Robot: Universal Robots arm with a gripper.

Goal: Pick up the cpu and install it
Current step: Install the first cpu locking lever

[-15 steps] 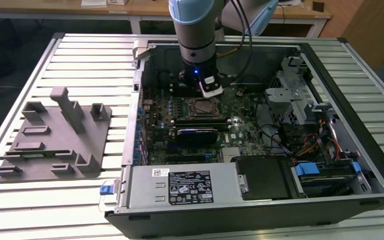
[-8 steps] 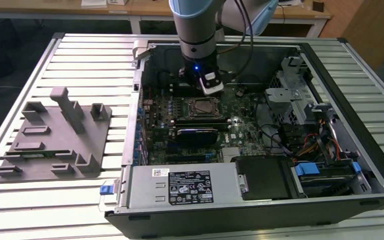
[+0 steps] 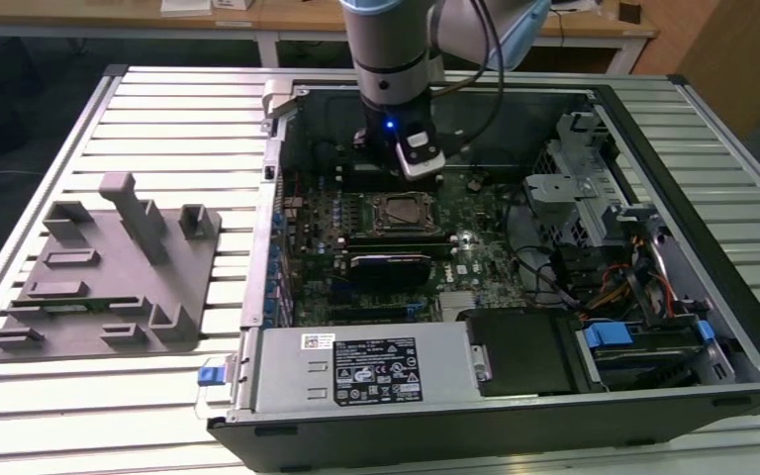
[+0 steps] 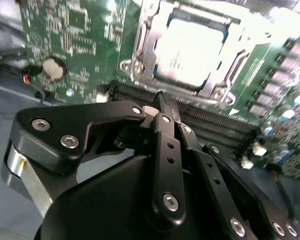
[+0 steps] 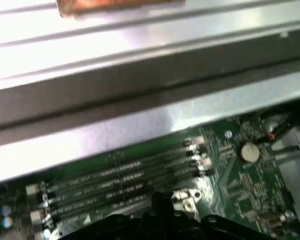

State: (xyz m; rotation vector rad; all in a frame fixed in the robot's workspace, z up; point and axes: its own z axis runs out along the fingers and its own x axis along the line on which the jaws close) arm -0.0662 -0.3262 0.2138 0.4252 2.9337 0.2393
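We see the cpu (image 4: 192,50) seated in the socket frame (image 4: 145,47); our claw (image 4: 160,100), fingers together and empty, hovers just beside it.

The computer case (image 3: 644,139) lies open on the slatted table (image 3: 169,109), toward the exterior view's right edge. The fixture block (image 3: 110,272) sits near the table's left edge. Inside the case, the cpu (image 3: 398,210) rests in the socket (image 3: 369,223) (mid-motherboard), the gripper (image 3: 407,163) just behind it, the power supply (image 3: 353,371) along the case's front edge.
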